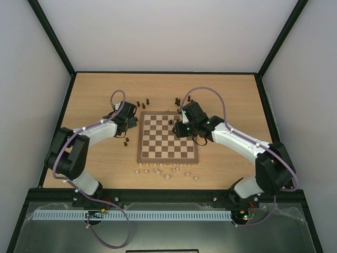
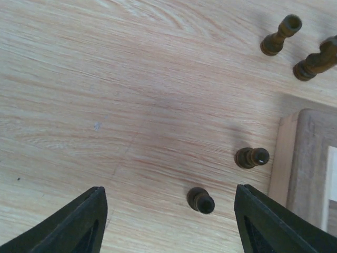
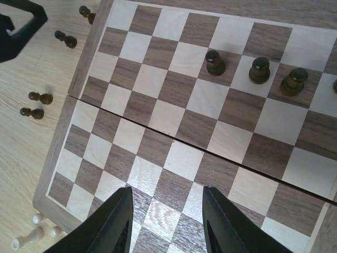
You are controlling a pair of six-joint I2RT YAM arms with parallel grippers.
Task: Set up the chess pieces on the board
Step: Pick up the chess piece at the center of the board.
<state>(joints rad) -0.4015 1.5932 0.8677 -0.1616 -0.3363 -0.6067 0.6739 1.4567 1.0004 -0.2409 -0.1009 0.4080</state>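
Observation:
The board (image 1: 168, 138) lies mid-table; it also fills the right wrist view (image 3: 158, 118). At least four dark chess pieces (image 3: 258, 70) stand in a row on it. More dark pieces stand on the table behind the board (image 1: 143, 103) and at its left (image 1: 126, 141). My left gripper (image 1: 128, 126) is open and low over the table just left of the board. A dark pawn (image 2: 200, 200) stands between its fingers, untouched, with another pawn (image 2: 251, 157) beside the board's edge (image 2: 303, 158). My right gripper (image 3: 167, 190) is open and empty above the board's squares (image 1: 179, 129).
Several pale beige pieces (image 1: 160, 169) lie scattered on the table in front of the board, and some show in the right wrist view (image 3: 37, 232). Two more dark pieces (image 2: 297, 47) stand farther from my left gripper. Black frame posts edge the table.

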